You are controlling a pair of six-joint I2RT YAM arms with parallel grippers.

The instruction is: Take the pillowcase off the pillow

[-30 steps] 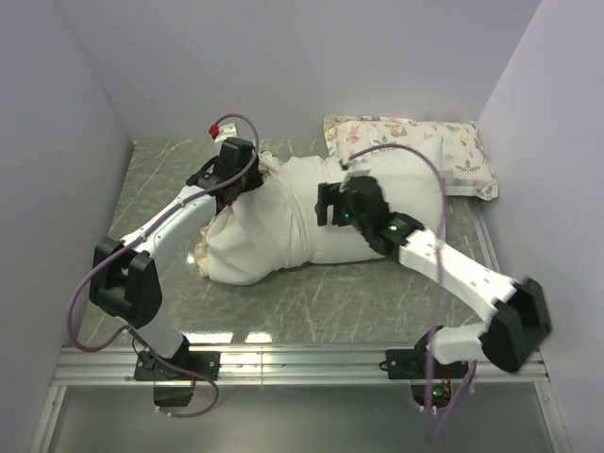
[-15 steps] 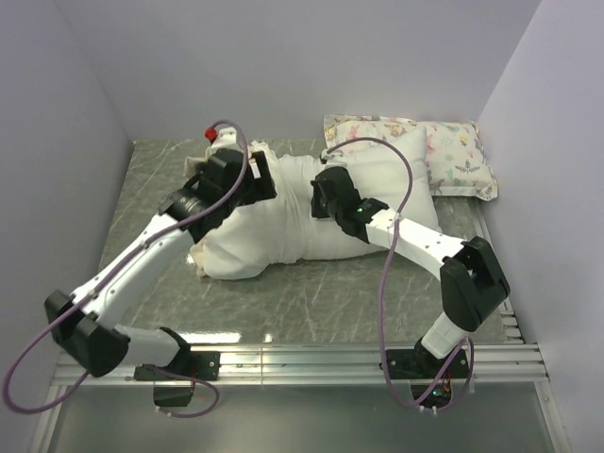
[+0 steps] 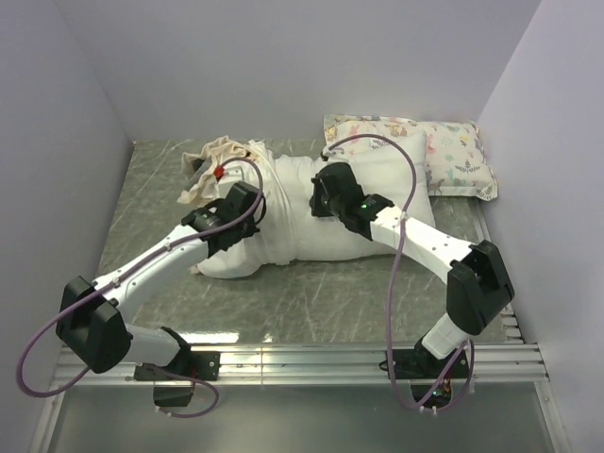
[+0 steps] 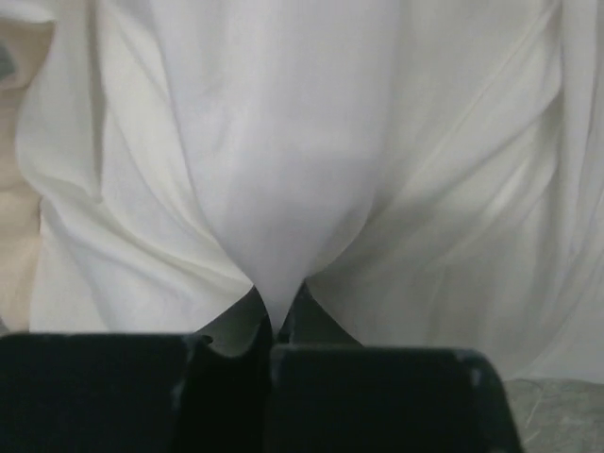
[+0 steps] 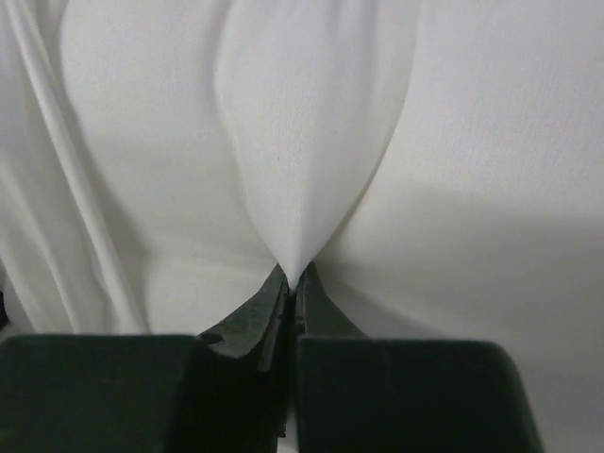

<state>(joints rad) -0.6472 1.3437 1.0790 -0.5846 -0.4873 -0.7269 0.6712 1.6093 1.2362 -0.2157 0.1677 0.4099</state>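
Since a moment ago our left gripper (image 4: 276, 326) has drawn nearer, baring the pillowcase (image 3: 283, 225) ruffle (image 3: 213, 157); it pinches the white cloth, our right gripper (image 5: 291, 283) pinches the pillow (image 3: 401, 179).

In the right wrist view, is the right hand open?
No, the right hand is shut tight on a pinched fold of white fabric.
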